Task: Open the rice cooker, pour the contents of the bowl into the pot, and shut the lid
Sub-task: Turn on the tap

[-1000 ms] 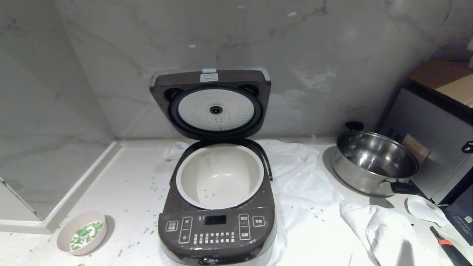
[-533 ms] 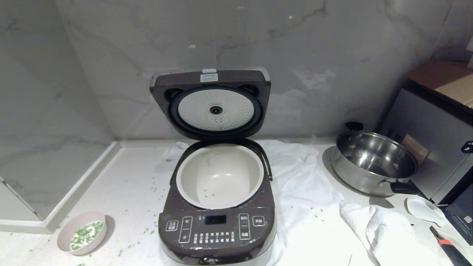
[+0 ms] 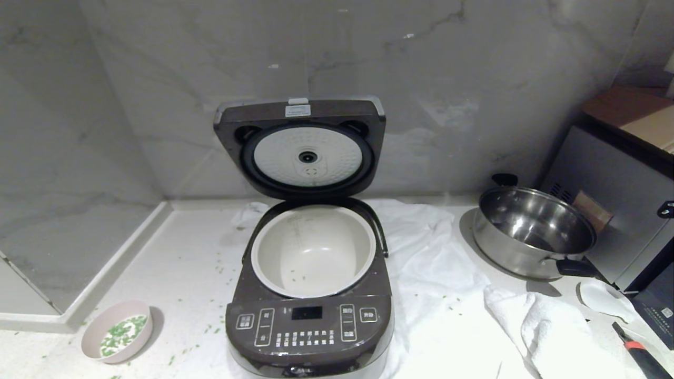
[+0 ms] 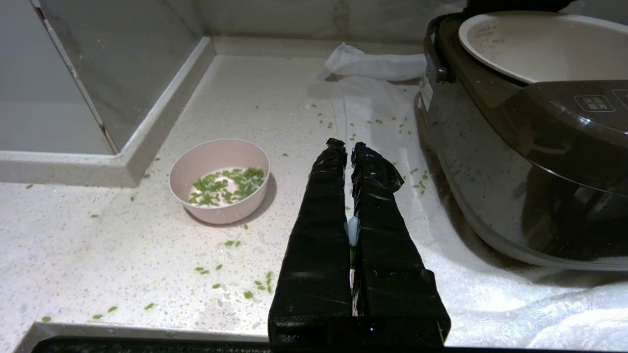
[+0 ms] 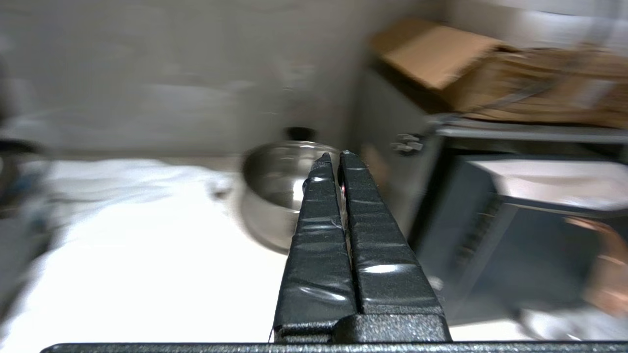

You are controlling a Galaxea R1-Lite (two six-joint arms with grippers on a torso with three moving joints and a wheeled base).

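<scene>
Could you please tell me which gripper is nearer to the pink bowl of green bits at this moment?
Left. The left gripper, shut, hovers beside the bowl, between it and the rice cooker. The right gripper, shut, points toward the steel pan.

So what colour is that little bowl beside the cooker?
The bowl is pale pink outside and inside, seen best in the left wrist view.

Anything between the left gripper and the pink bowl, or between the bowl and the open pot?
Nothing visible. The left gripper, shut, has only bare counter with scattered green bits between it and the bowl. The lid stands raised, leaving the pot uncovered.
</scene>
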